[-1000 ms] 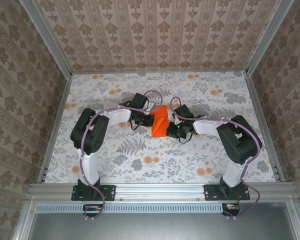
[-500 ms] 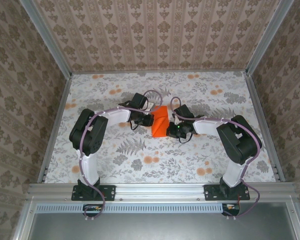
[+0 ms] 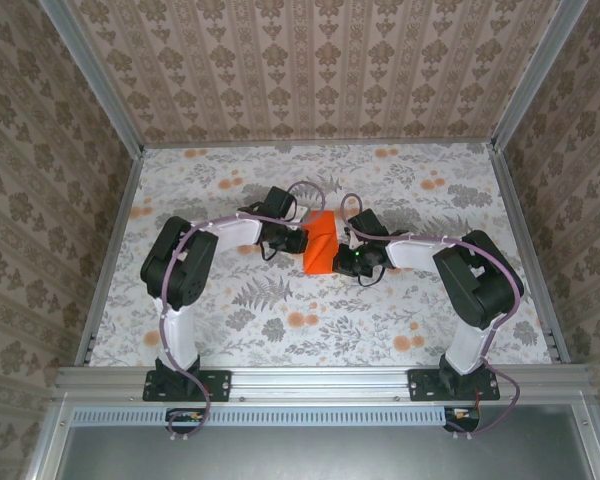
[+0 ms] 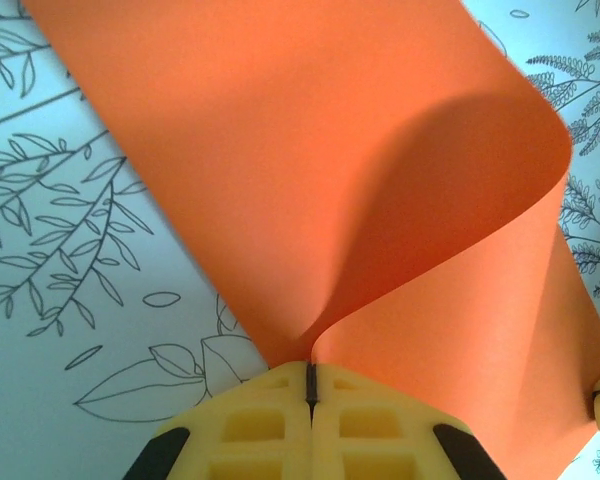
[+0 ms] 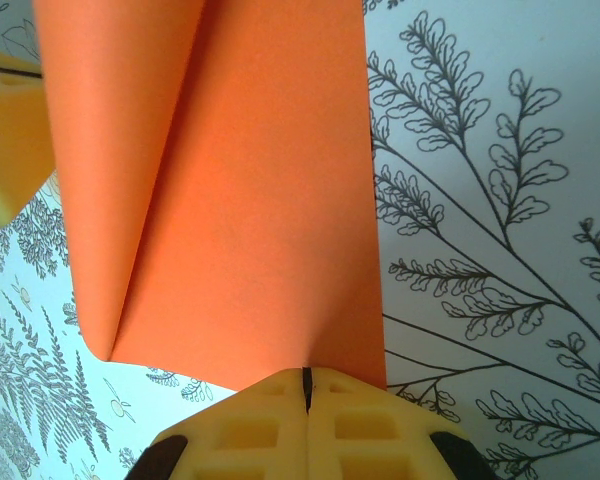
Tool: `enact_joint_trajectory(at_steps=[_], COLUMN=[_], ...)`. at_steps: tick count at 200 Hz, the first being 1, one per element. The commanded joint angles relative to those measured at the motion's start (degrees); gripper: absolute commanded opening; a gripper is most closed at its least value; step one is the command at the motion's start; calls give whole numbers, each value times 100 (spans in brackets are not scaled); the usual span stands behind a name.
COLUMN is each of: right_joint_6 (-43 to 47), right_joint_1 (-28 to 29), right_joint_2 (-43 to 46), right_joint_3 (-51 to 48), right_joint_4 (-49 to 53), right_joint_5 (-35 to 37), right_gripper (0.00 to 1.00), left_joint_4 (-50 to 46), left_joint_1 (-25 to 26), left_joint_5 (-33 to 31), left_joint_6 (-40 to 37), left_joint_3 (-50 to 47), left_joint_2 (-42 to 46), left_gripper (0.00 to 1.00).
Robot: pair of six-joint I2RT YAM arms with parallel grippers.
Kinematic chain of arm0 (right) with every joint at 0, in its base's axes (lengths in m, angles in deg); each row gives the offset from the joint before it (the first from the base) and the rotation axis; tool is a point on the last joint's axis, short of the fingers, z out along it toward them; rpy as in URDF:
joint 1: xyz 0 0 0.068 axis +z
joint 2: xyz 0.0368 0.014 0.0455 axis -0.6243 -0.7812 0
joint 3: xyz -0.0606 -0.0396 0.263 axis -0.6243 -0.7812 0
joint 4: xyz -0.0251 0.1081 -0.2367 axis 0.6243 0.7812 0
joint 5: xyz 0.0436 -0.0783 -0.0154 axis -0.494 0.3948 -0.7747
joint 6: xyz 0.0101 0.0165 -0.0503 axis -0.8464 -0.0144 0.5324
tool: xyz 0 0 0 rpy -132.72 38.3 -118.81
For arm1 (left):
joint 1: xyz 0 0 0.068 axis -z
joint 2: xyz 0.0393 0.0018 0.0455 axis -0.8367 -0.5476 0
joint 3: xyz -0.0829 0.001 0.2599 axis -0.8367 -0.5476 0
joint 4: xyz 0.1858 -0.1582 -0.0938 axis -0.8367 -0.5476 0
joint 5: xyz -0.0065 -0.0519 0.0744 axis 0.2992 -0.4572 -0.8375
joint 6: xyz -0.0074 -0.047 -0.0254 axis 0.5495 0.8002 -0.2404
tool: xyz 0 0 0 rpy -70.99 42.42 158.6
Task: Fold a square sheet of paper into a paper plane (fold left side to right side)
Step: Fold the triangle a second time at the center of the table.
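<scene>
Orange and uncreased, the square sheet of paper (image 3: 320, 245) arches over itself, its edges pinched in the clamped left gripper (image 4: 310, 377) and right gripper (image 5: 306, 380); the fold looks half done, flattening still to do.

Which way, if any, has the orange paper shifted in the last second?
No. The square sheet of paper keeps its spot beside the fern print in the top view, pinched by the left gripper and right gripper.
</scene>
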Motion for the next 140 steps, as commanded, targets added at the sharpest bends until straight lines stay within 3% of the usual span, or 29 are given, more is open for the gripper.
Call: enact_joint_trajectory(at_steps=[1,63,140], right_joint_6=[136,130,-620], right_joint_1=[22,6,-290], right_joint_2=[-261,-111,284], right_joint_3=[-115,-158,-261], right_joint_4=[706,466,-1573], right_joint_5=[306,136,-932], right_gripper=[0,0,0], left_joint_4=[-36,-87,-98], left_joint_1=[-21,45,88], left_joint_5=[75,-23,-70], left_joint_6=[-74,-99,-109], left_joint_3=[56,-52,-89], left_joint_2=[-181,-145,-155], left_gripper=[0,0,0])
